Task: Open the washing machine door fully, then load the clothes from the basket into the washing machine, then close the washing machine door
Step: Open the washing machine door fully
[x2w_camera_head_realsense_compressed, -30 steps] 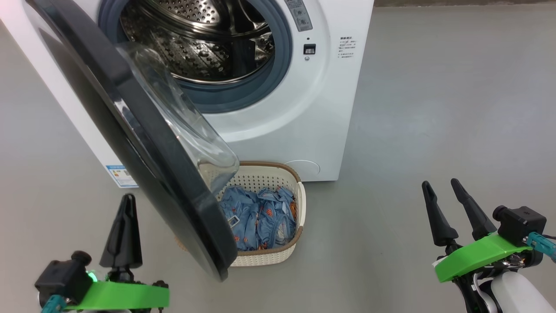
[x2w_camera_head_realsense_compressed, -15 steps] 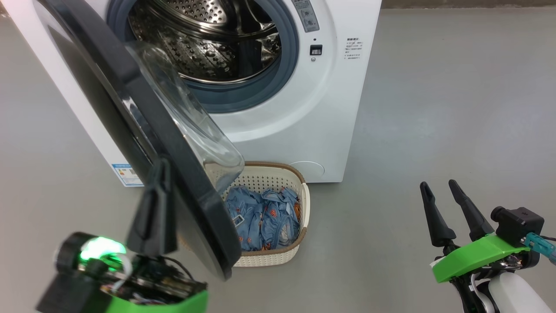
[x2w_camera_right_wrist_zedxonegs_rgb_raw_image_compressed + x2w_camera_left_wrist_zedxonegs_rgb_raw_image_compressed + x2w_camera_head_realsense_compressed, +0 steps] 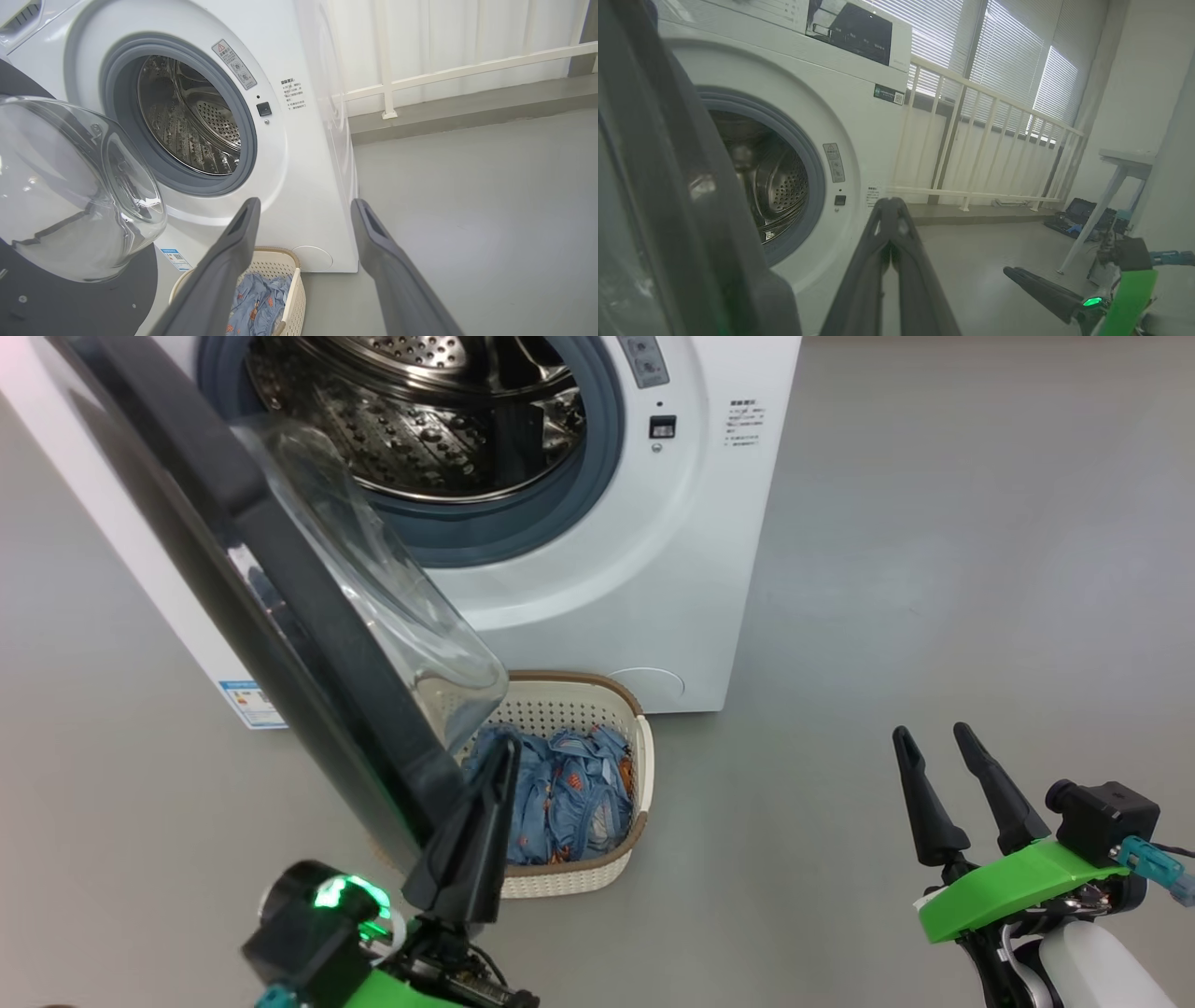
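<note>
The washing machine [image 3: 644,569] stands with its steel drum [image 3: 439,420] exposed. The washing machine door [image 3: 280,616] hangs partly open, its glass bowl [image 3: 392,607] bulging out over the basket [image 3: 597,877] on the floor. Light-blue clothes [image 3: 569,793] fill the basket. My left gripper [image 3: 507,744] is shut with nothing held, just off the door's lower edge and over the basket's left side. In the left wrist view the left gripper [image 3: 889,203] points at the machine's front, with the door [image 3: 668,186] close on the left. My right gripper [image 3: 931,733] is open, well right of the basket.
Bare grey floor [image 3: 934,523] spreads to the right of the machine. A white railing [image 3: 971,154] and blinds stand behind it. A pale table leg [image 3: 1092,219] and a dark case [image 3: 1078,217] sit far right. In the right wrist view my right gripper [image 3: 304,203] faces the machine [image 3: 303,154] and basket [image 3: 292,289].
My left gripper has swung right, from beside the door's outer face to in front of its lower edge by the basket. The head camera shifted slightly. The right gripper stays put.
</note>
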You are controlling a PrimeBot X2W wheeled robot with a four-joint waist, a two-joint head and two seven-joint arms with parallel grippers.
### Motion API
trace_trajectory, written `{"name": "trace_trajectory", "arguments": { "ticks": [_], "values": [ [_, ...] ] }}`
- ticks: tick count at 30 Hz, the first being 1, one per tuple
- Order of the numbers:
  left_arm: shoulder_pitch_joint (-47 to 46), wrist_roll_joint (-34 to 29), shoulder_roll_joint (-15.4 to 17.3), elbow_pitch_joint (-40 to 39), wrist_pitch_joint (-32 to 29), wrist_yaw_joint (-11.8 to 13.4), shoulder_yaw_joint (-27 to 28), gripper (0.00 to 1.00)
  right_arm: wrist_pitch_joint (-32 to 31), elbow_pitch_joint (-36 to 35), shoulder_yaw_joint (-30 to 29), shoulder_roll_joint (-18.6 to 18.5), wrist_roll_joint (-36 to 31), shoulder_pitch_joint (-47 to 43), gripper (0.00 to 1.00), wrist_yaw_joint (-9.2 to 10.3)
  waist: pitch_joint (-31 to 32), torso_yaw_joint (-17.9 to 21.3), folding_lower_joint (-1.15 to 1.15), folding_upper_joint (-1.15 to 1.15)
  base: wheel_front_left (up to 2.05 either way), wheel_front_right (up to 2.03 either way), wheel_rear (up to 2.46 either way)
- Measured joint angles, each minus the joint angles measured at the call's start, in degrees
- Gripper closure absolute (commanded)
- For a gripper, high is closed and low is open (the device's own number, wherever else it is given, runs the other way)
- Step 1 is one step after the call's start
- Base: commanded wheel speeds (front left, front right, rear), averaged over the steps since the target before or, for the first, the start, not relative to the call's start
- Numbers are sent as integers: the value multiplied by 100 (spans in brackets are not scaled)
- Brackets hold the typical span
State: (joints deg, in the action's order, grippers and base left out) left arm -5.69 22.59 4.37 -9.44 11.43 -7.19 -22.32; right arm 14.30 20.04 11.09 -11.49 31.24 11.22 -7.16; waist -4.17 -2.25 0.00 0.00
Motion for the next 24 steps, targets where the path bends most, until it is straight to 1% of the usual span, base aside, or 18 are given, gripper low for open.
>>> {"name": "trace_trajectory", "arguments": {
  "ticks": [3,11,21,22,24],
  "values": [
    [-1,51,10,389,-127,0,-44,100,0,2,0,10,1,1,0,0,-24,71,0,0,0,0,0],
    [-28,287,5,1161,-198,0,-135,100,0,15,-1,12,7,2,0,0,-46,218,0,0,0,0,0],
    [-321,410,-47,1927,-74,30,-92,100,0,34,-9,26,7,4,0,0,-103,178,0,0,0,0,0],
    [-357,411,-54,1990,-60,77,-90,100,0,36,-8,27,7,4,0,0,-111,165,0,0,0,0,0],
    [-404,431,-65,2067,-22,86,-77,100,0,43,-7,31,7,8,0,0,-126,136,0,0,0,0,0]
  ]
}}
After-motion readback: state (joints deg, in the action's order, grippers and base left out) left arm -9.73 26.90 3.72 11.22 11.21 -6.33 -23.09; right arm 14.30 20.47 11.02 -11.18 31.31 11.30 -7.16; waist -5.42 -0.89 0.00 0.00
